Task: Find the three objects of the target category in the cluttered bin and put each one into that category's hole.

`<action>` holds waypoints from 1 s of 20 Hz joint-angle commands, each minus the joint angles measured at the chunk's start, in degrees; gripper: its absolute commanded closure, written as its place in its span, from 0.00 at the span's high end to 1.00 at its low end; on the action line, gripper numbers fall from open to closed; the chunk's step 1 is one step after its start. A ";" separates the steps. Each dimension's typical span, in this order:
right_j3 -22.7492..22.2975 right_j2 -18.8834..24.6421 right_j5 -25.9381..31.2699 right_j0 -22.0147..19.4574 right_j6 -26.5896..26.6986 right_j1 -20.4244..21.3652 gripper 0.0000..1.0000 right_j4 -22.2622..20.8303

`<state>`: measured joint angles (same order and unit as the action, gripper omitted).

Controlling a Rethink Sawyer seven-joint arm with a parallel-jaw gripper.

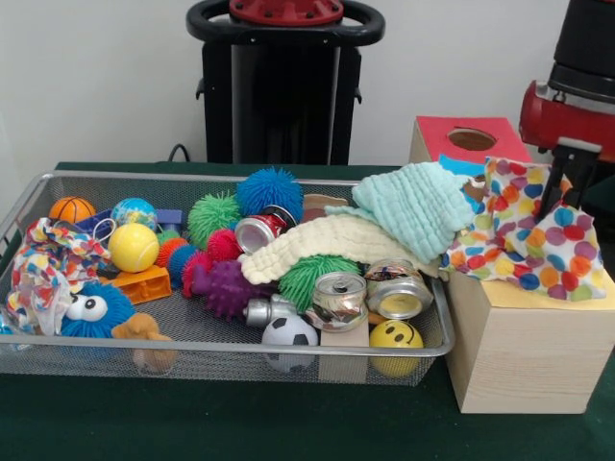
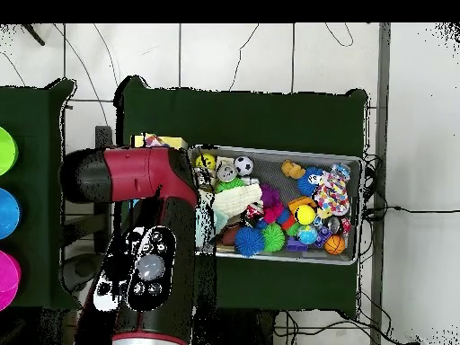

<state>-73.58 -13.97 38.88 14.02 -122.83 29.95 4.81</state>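
Note:
My gripper hangs over the right side of the table, right at the upper edge of a spotted cloth. That cloth is draped across the yellow top of a wooden box. Behind it stands a red-topped box with a round hole. In the wire bin, a mint cloth lies on a cream cloth at the right end. A second spotted cloth is bunched at the left end. In the overhead view my arm hides the gripper and most of the boxes.
The bin also holds several spiky balls, crushed cans, a soccer ball, a smiley ball, a tennis ball, a small basketball and a blue furry toy. Coloured discs sit at the overhead view's left edge.

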 commanded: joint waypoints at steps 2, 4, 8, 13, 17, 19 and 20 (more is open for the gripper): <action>2.05 -1.20 -1.99 0.85 -16.33 -6.56 0.00 2.02; 2.42 -1.61 -3.51 1.04 -16.65 -7.88 0.00 2.19; 0.12 -1.19 -6.48 0.74 -15.27 -8.31 0.00 2.24; -3.96 1.37 -10.31 -0.67 -12.35 -7.66 0.00 2.53; -4.58 1.56 -13.49 -0.68 -12.07 -8.49 0.00 2.33; -4.82 1.44 -14.73 -0.59 -12.06 -8.94 0.00 2.30; -4.95 1.58 -15.05 -0.72 -11.79 -9.02 0.00 2.33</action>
<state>-72.76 -16.06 27.66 15.45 -122.83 23.94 5.19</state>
